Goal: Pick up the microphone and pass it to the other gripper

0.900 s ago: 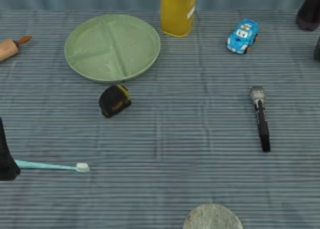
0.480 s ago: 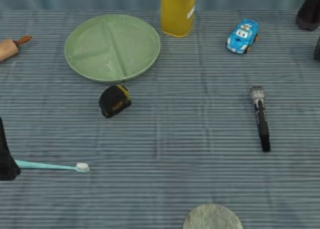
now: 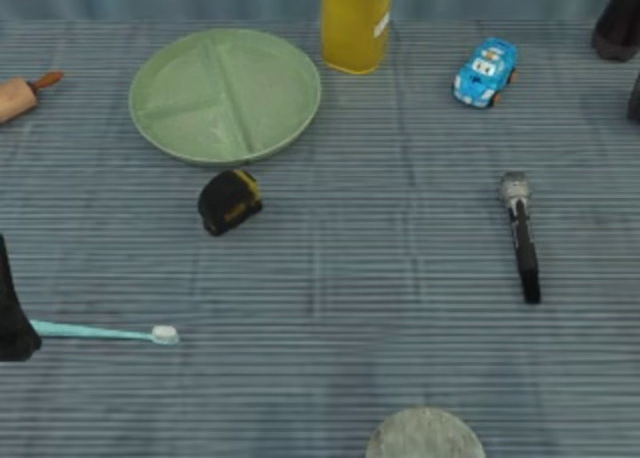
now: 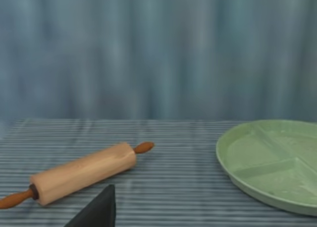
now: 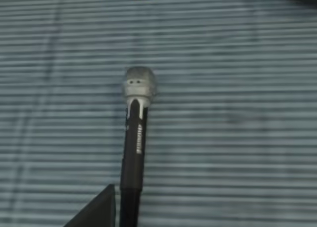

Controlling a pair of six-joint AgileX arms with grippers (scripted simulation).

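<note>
Microphone (image 3: 521, 234), slim black stick with grey mesh head, lies untouched on the striped tablecloth's (image 3: 380, 278) right side; rigid, light, best gripped mid-handle. Neither claw's opening can be told.

Bare cloth (image 3: 400, 278) around microphone (image 3: 521, 236)

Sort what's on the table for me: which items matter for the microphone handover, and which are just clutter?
For the job:
microphone, lying on the table's right side
left gripper, at the left edge
right gripper, at the right edge, away from the microphone

Just lying about:
green plate
yellow bottle
blue toy car
tape measure
toothbrush
rolling pin
</note>
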